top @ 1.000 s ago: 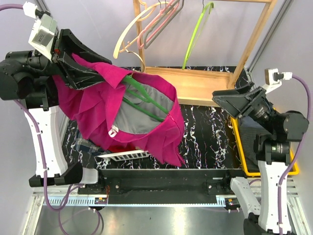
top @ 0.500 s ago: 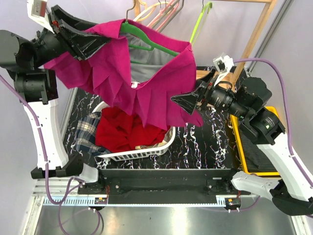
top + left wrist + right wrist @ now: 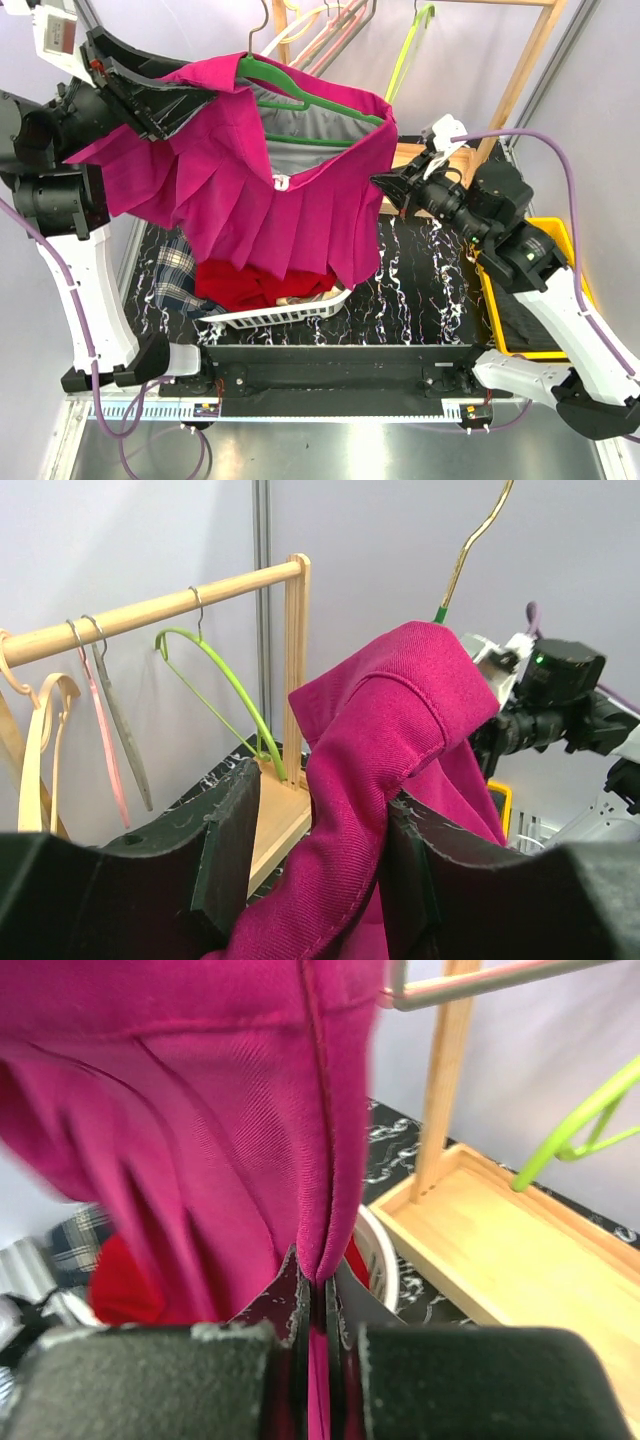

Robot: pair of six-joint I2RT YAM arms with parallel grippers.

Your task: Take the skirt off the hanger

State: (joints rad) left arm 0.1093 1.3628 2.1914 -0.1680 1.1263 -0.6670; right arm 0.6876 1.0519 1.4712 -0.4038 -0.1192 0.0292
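Note:
A magenta pleated skirt (image 3: 290, 210) with grey lining hangs on a green hanger (image 3: 305, 98) whose metal hook (image 3: 262, 25) points up. My left gripper (image 3: 185, 95) holds it high at the upper left, shut on a thick fold of the waistband (image 3: 385, 730). That fold fills the space between the black fingers (image 3: 228, 845). My right gripper (image 3: 385, 190) is shut on the skirt's right edge. In the right wrist view the cloth (image 3: 250, 1130) is pinched flat between my right gripper's (image 3: 325, 1295) two fingertips.
Below the skirt a white laundry basket (image 3: 300, 310) holds red clothing (image 3: 250, 278), with a plaid cloth (image 3: 180, 270) beside it. A wooden rack (image 3: 520, 80) at the back carries a lime hanger (image 3: 400, 60) and pale hangers (image 3: 320, 30). A yellow bin (image 3: 563, 232) stands on the right.
The left arm lifted the skirt and hanger higher. The right arm swung in from the right, and its open jaws closed on the skirt's right edge.

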